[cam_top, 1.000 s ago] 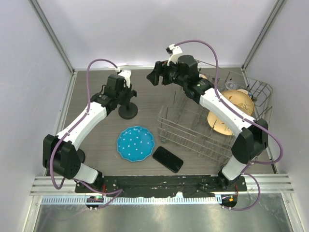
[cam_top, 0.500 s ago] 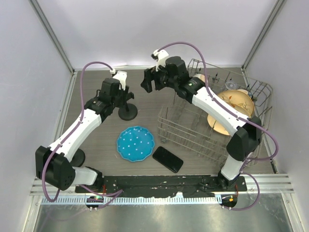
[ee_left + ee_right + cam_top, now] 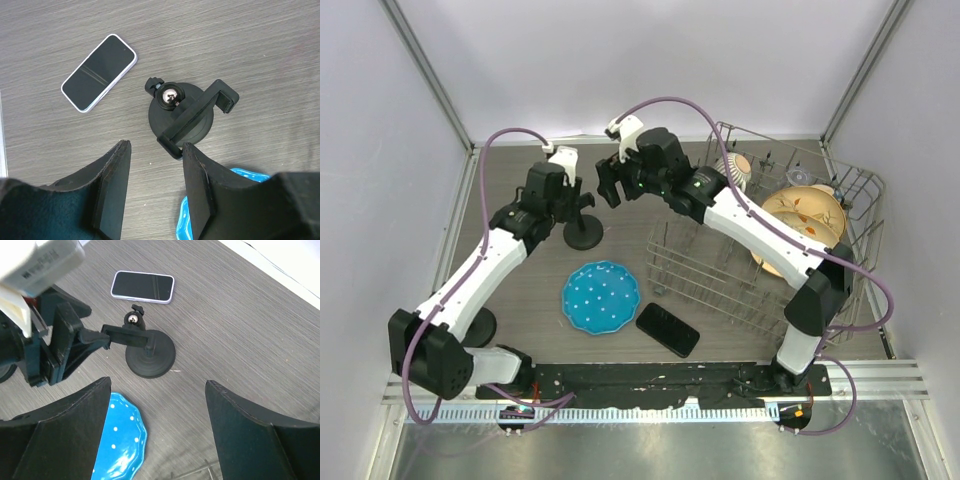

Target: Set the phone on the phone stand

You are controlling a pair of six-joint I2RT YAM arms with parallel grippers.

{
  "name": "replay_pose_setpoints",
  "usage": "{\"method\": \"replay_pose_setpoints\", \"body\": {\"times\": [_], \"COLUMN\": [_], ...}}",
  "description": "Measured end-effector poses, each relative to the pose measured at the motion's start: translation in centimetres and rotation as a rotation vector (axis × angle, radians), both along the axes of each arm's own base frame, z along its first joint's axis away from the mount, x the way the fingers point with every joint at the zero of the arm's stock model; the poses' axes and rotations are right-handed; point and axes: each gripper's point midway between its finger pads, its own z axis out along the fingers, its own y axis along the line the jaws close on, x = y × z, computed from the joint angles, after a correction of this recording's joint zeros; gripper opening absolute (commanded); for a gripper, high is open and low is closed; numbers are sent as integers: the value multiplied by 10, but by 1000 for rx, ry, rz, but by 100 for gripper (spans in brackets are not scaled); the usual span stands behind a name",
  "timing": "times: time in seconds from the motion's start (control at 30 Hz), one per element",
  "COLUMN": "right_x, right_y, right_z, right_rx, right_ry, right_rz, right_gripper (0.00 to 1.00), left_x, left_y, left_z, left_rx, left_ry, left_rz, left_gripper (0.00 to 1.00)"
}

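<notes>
Hovering over phone stand (image 3: 195,110), left end effector (image 3: 156,150) half-open, empty; phone (image 3: 99,72) flat just beyond stand.

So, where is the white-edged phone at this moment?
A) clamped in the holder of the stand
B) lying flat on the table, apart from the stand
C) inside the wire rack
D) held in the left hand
B: in the left wrist view the white-edged phone lies flat on the table, apart from the stand, whose holder is empty.
</notes>
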Motion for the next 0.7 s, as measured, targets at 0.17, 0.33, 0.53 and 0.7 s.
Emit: {"method": "replay_pose_setpoints", "body": {"times": [0.17, 0.33, 0.53, 0.7], "right_x": [-18, -59, -126, -190], "right_y": [3, -1, -9, 2], "right_z": [0, -2, -22, -52], "right_rx": [-44, -78, -156, -223], "right_ry": [-11, -23, 5, 57], "right_rz": [-5, 10, 70, 173], "right_gripper": [81, 81, 82, 81], "left_x": [-3, -9, -21, -29], "left_y": [4, 9, 25, 42], "left_z": [9, 26, 68, 92], "left_rx": [-4, -42, -137, -200], "left_ry": [-19, -59, -176, -251], "left_rz": [13, 37, 105, 174], "left_gripper": [59, 68, 75, 79]}}
